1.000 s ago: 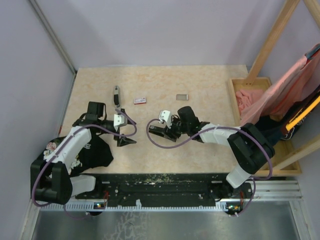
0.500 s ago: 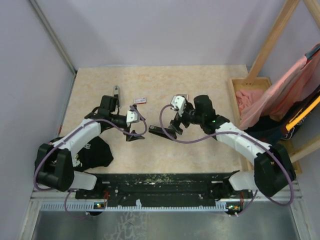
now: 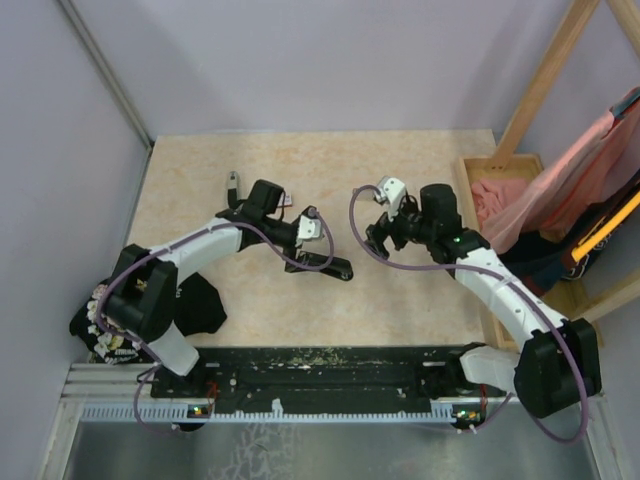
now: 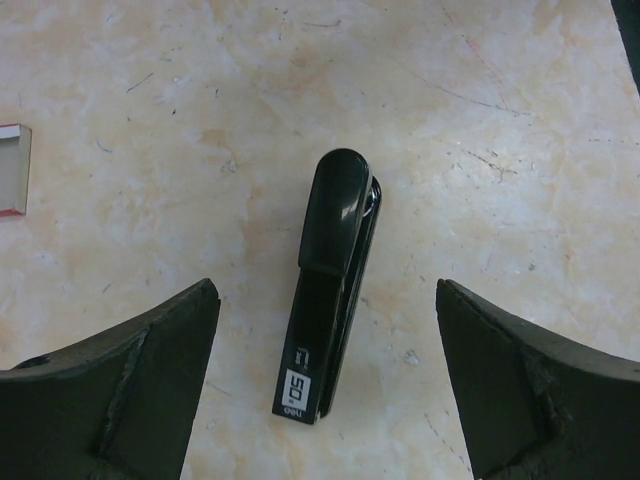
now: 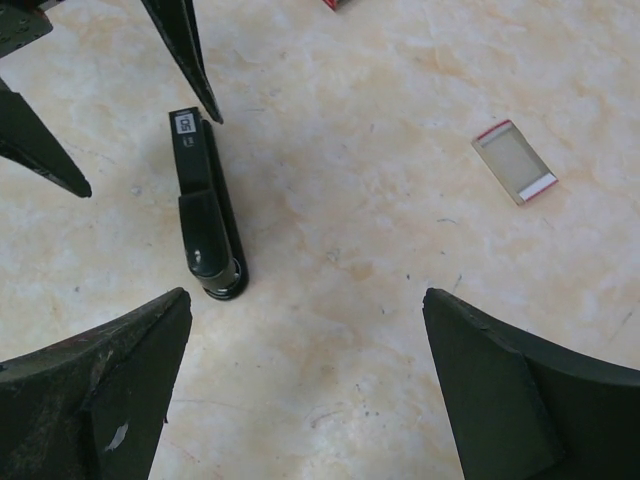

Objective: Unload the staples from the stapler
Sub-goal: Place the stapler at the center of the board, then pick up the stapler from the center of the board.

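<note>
Left wrist view: the left hand [image 4: 325,300] is spread wide and empty above the black stapler [image 4: 338,210], which lies closed on the desk [image 4: 500,120]. The right hand [image 5: 307,300] is likewise released, nearby. No staples are seen; unloading is judged not yet begun.

The left arm [image 3: 195,245] and the right arm [image 3: 490,280] are built alike, with white shells on the long links and black housings at the joints. A thin purple cable [image 3: 353,212] loops loosely along each to a small white camera block [image 3: 392,190] at the wrist. The jaws are matte black wedges tapering to points, one flecked with white
</note>
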